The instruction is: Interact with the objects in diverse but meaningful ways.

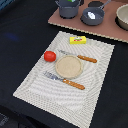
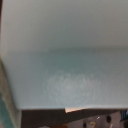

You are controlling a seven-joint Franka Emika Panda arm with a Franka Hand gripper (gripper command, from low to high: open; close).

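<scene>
Near edge: striped placemat [image 1: 35,80] on a dark table [image 1: 20,25]. On it, one fork [image 1: 64,80], one beige plate [image 1: 68,66], one knife [image 1: 80,57]. One glossy red tomato [image 1: 49,56] sits left of plate; one yellow packet [image 1: 77,40] at far edge. Gripper unseen; wrist view is a pale-blue blur, state unknown.
</scene>
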